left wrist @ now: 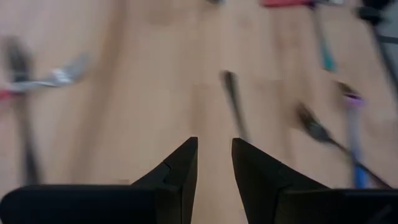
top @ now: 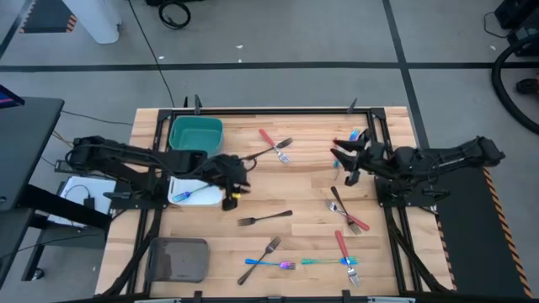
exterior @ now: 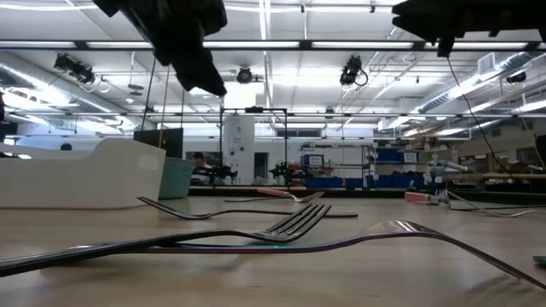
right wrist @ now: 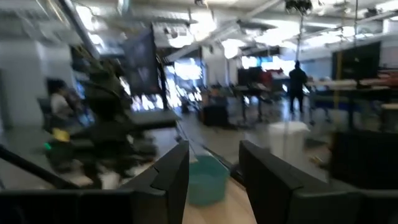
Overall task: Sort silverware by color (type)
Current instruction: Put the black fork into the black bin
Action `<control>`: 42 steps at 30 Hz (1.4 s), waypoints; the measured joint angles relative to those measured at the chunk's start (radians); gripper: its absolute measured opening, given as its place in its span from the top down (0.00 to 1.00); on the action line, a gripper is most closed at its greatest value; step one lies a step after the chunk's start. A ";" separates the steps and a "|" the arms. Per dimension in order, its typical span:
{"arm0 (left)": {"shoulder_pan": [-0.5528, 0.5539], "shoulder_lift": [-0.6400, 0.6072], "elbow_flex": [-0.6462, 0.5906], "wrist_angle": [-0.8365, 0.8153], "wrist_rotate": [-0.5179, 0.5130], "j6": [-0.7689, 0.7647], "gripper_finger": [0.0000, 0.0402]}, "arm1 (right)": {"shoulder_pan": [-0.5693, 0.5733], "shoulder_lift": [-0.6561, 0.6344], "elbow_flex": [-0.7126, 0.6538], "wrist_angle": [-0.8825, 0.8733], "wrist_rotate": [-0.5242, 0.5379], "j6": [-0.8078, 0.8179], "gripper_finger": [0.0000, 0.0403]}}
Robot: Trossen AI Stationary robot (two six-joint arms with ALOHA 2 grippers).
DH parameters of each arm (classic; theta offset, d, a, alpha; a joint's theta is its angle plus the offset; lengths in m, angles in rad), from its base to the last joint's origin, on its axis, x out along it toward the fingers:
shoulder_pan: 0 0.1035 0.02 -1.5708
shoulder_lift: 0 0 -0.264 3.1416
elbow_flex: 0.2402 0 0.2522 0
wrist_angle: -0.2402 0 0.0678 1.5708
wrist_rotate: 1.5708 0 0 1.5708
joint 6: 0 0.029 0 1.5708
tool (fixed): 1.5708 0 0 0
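Here your left gripper (left wrist: 214, 163) hangs slightly parted and empty beside the white tray (top: 195, 192); only overhead do you see its blue fork (top: 186, 197).

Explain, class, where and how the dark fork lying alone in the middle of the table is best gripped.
Grip the dark fork at mid-handle, coming straight down from above. It lies flat on the bare wood, its slim handle running nearly across the table with the tines toward the white tray, so the fingers should probably close across the handle's narrow width. The left gripper, open and empty, hangs nearest.
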 joint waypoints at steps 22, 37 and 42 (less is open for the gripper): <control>-0.057 -0.005 0.000 -0.145 0.037 -0.121 0.73 | 0.034 0.093 0.350 -1.235 -0.131 0.828 0.63; -0.055 -0.005 0.000 -0.146 0.030 -0.048 0.73 | 0.035 0.276 0.311 -1.424 -0.361 1.236 0.63; -0.055 -0.005 0.000 -0.145 0.018 -0.027 0.73 | 0.053 0.378 0.293 -1.425 -0.459 1.311 0.63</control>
